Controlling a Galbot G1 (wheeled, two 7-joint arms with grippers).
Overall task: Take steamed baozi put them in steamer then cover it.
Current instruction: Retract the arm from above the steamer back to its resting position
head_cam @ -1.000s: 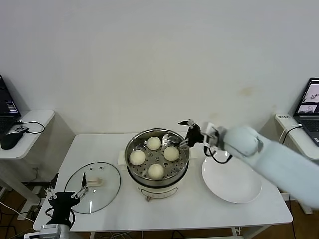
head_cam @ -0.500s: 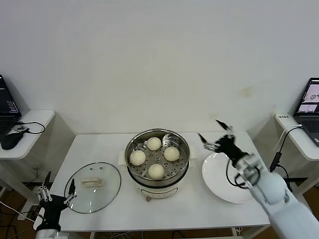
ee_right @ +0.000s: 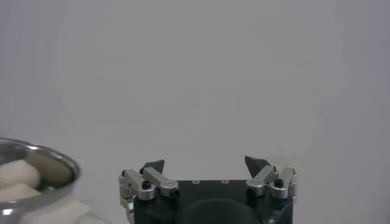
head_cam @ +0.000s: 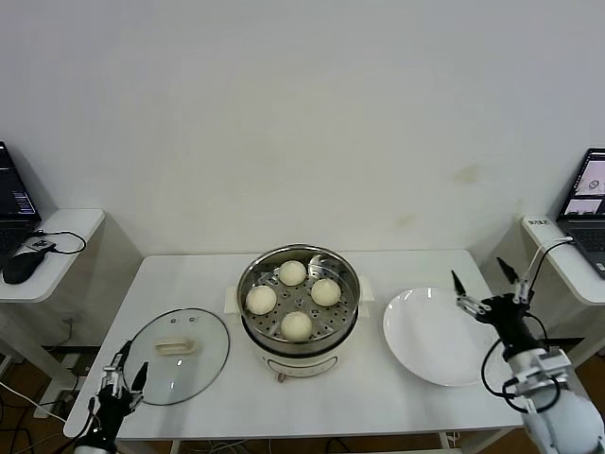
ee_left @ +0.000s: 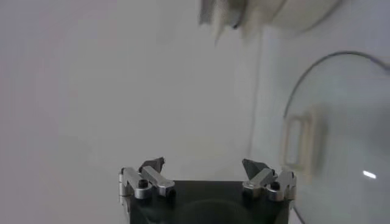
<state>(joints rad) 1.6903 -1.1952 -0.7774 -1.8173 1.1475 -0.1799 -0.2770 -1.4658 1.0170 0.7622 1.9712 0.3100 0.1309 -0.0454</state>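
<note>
A white surface [head_cam: 378, 397] is standing against a plain white wall, with side desks carrying laptops at either edge of the room. The steamer [head_cam: 298, 305] is sitting upright mid-surface, holding all four steamed baozi [head_cam: 296, 324], well to the left of the right tool [head_cam: 486, 290], which is hanging wide open beyond the white plate [head_cam: 437, 336]. The cover [head_cam: 177, 355] is lying flat just beside the wide-open left tool [head_cam: 125, 375], its bar handle running side to side.

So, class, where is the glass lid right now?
In the head view, the glass lid lies flat on the table, left of the steamer, with the left gripper at its near-left edge.
</note>
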